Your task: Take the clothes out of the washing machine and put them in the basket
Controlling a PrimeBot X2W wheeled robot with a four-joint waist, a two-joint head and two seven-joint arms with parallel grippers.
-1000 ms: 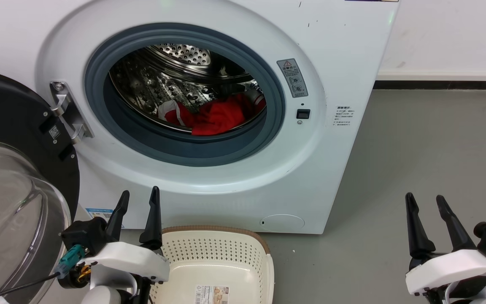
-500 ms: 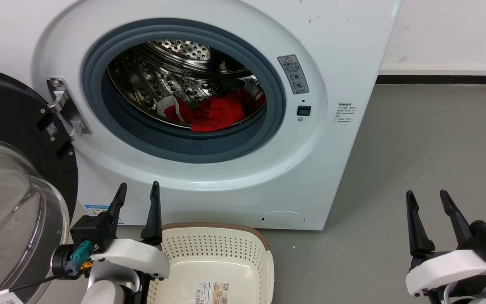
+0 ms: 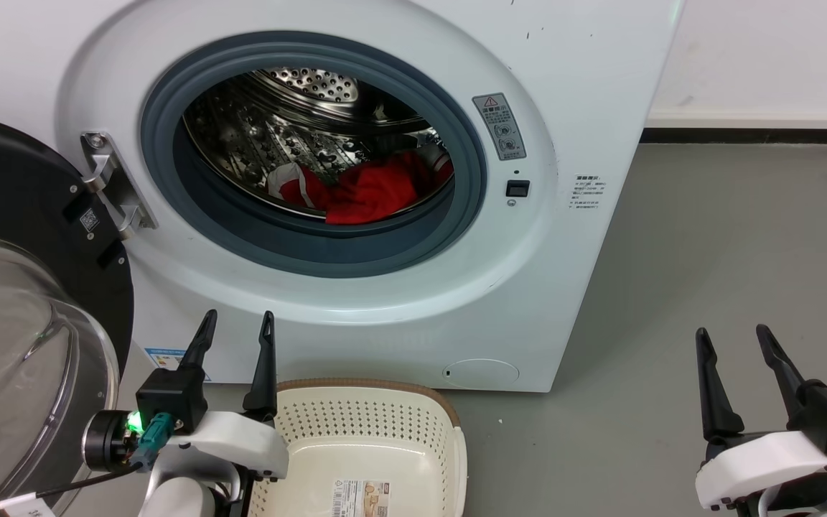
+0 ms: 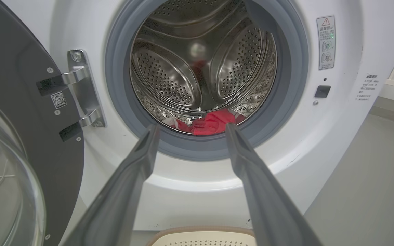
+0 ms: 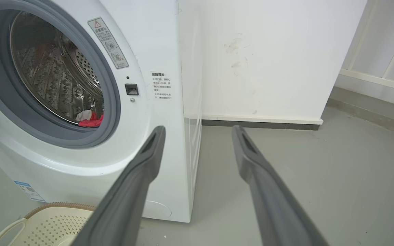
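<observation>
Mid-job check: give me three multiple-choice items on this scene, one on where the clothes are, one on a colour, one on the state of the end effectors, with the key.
1. Where do the clothes lie?
A. hung over the open door
B. on top of the machine
C. in the drum of the washing machine

2. What colour is the rim of the basket?
A. brown
B. blue
C. black

3. How do the left end effector and right end effector stand?
A. both shut
B. both open and empty
C. left shut on the clothes

Key:
1 C: the red fabric rests on the drum bottom, behind the grey seal.
2 A: a brown band runs round its cream top edge.
3 B: each wrist view shows the fingers spread with nothing between them.
</observation>
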